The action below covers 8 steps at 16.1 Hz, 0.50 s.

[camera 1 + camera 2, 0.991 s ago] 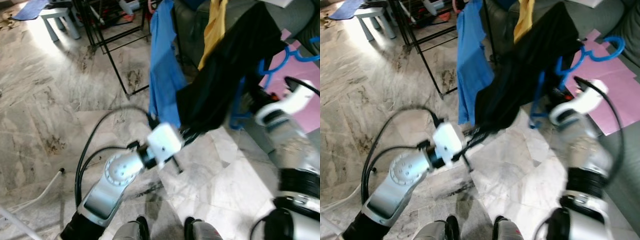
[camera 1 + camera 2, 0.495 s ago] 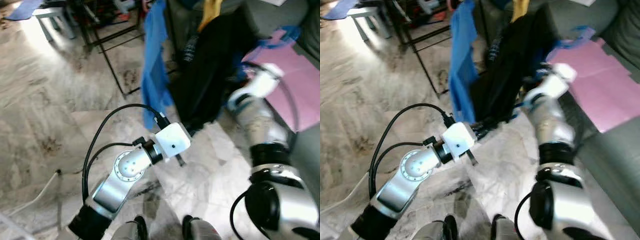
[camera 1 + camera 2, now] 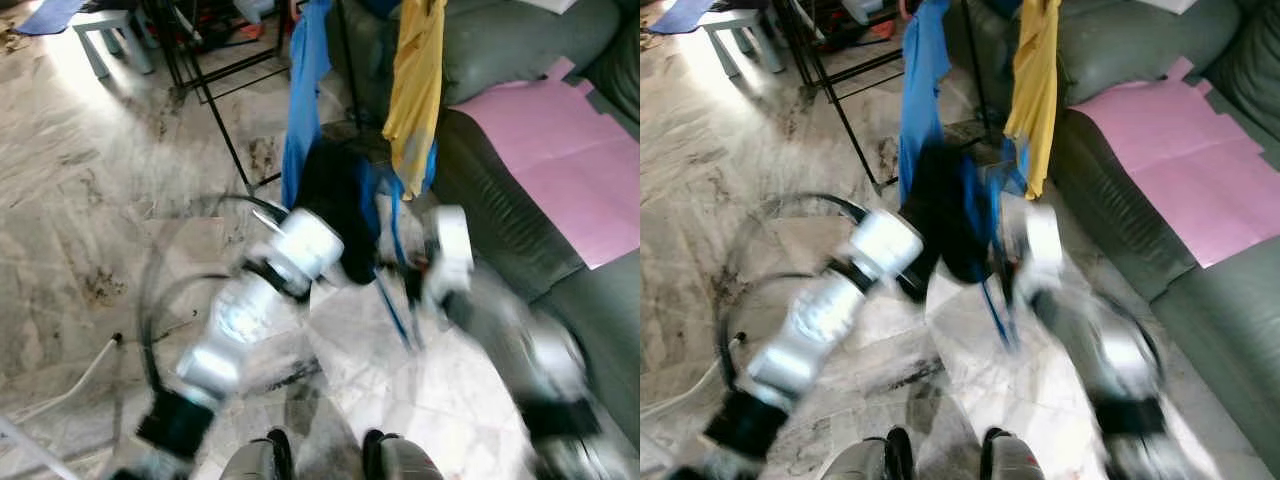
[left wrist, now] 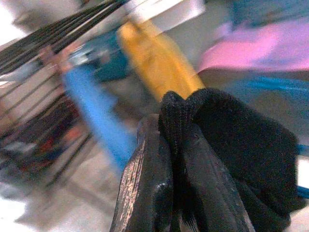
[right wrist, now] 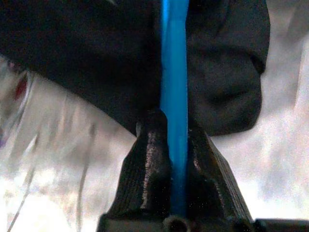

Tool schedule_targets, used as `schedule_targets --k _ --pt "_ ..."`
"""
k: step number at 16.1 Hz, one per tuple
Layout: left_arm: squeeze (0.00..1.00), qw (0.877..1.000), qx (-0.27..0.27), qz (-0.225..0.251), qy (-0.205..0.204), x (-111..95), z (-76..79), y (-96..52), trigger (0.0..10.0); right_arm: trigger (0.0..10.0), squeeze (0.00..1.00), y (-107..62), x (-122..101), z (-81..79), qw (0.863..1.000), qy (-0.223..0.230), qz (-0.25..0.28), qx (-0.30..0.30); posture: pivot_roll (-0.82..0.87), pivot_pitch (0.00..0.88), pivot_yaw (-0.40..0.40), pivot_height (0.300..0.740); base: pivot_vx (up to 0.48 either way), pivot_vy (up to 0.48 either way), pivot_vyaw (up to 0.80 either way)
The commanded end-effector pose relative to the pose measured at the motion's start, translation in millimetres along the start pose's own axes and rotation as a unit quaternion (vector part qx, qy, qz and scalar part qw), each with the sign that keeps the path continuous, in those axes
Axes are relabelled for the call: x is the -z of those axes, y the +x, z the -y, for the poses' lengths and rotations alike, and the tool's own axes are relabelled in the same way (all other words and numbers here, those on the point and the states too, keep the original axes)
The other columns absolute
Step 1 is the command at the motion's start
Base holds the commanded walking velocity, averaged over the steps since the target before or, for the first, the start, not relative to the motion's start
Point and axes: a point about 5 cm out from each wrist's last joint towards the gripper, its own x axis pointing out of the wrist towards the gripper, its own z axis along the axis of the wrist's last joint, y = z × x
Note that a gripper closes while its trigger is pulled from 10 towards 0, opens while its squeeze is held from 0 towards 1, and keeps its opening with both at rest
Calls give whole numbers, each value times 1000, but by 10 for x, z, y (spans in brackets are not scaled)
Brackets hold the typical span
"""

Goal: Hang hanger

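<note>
A black garment [image 3: 338, 205] hangs low between my two arms, next to a blue hanger [image 3: 392, 300] whose thin bars show beside and below it. My left gripper [image 3: 340, 262] is shut on a fold of the black cloth [image 4: 241, 140], with the fingers [image 4: 145, 179] pinched together in the left wrist view. To the cloth's right, my right gripper [image 3: 408, 275] is shut on the blue hanger bar [image 5: 174, 87], and the black garment [image 5: 87, 58] lies just beyond it. Both arms are heavily blurred.
A blue garment [image 3: 305, 90] and a yellow garment [image 3: 415, 80] hang on a black metal rack [image 3: 215, 110] right behind my grippers. A grey-green sofa [image 3: 520, 240] with a pink sheet [image 3: 560, 140] fills the right. A grey stool [image 3: 110, 40] stands far left on marble floor.
My left arm has moved forward with the black garment, and my right arm has swung down and left with the hanger, from beside the sofa to below the yellow garment. The picture has blurred.
</note>
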Motion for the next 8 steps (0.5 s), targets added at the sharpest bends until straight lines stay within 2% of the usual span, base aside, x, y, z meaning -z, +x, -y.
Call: schedule_targets --k 1,4,6,8 --pt "0 999 -28 -21 10 81 -76 -5 10000 10000 0 -97 -36 -112 999 -9 -1 -40 -130 215 33 740 0 0 0" --pt "0 995 -88 -46 14 174 -259 -8 10000 10000 0 -416 129 102 998 -46 -50 -3 -143 214 37 740 0 0 0" --pt "0 994 -100 -40 3 162 -286 7 10000 10000 0 -551 215 142 994 -74 -82 -9 -143 214 37 740 0 0 0" --pt "0 995 -100 -1 -10 39 -281 47 10000 10000 0 -635 353 211 989 -93 -115 6 -143 213 38 740 0 0 0"
